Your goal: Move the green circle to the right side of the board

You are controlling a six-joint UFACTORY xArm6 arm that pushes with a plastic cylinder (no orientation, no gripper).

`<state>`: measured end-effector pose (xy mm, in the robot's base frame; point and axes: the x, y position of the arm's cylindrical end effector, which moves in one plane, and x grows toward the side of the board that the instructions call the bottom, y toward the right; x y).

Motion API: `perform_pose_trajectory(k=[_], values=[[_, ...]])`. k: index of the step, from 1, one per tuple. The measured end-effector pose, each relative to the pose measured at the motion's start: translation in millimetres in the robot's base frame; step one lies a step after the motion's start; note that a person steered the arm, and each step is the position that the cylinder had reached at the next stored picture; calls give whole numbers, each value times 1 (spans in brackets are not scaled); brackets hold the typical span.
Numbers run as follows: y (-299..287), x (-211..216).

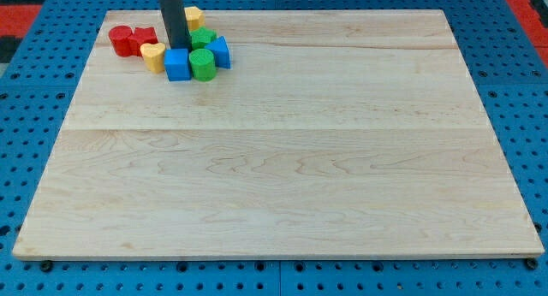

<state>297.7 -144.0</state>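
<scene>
My tip [176, 46] sits amid blocks clustered near the wooden board's [282, 159] top-left corner. It stands just behind the blue cube [178, 64], beside the green cylinder [203, 64]; being a bare rod, it clamps nothing.

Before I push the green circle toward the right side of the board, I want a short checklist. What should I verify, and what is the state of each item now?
1. My tip visible: ok, at the cluster, just above the blue cube.
2. Green circle located: ok, front of cluster, right of the blue cube.
3. Tip on the circle's left side: not ok, the blue cube fills that spot.
4. Path rightward free: not ok, another blue block touches the circle's upper right.
5. Second green block not confused: ok, it sits behind.
6. Tip touching any block: cannot tell.
</scene>
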Motion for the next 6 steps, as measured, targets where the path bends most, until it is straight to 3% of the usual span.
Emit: perform_pose_trajectory(k=[1,2,4,5,6], values=[[3,25],[60,25],[80,34],[131,42],[120,62]])
